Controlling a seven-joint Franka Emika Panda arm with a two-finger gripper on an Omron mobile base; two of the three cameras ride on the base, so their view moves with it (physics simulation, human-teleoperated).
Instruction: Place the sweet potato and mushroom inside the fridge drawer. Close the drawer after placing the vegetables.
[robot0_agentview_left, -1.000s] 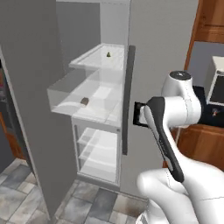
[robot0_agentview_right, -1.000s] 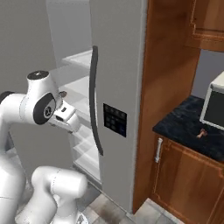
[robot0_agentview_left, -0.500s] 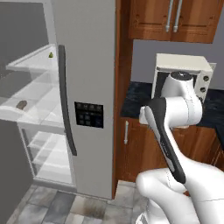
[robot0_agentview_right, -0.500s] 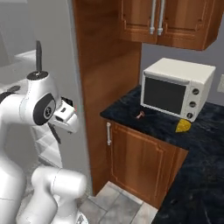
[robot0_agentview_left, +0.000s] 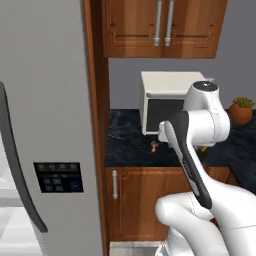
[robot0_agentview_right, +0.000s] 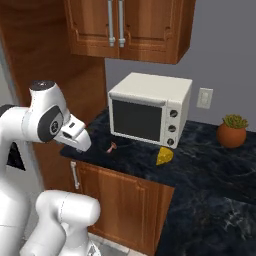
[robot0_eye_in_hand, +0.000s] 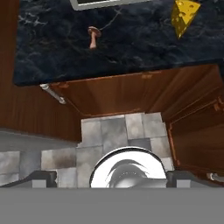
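Observation:
The mushroom (robot0_agentview_right: 112, 147), with a pinkish-brown cap and pale stem, lies on the dark marble counter (robot0_agentview_right: 200, 165) in front of the toaster oven (robot0_agentview_right: 150, 108). It also lies mid-counter in the left base view, the mushroom (robot0_agentview_left: 154, 145), and near the top of the hand view, the mushroom (robot0_eye_in_hand: 92, 36). My gripper (robot0_eye_in_hand: 113, 177) hangs open and empty over the floor in front of the counter, well short of the mushroom; its fingertips (robot0_eye_in_hand: 43, 176) stand wide apart. The sweet potato and the fridge drawer are out of view.
A yellow cheese wedge (robot0_agentview_right: 164, 156) sits right of the mushroom, and a potted plant (robot0_agentview_right: 231, 131) stands further right. The grey fridge door (robot0_agentview_left: 45, 125) with its dark handle stands at the left. Wooden cabinets (robot0_eye_in_hand: 113, 92) are below the counter, with tiled floor in front.
The whole picture has swung right, from the open fridge with its clear drawer to the counter: the camera moved with the base. The gripper has stayed open and empty.

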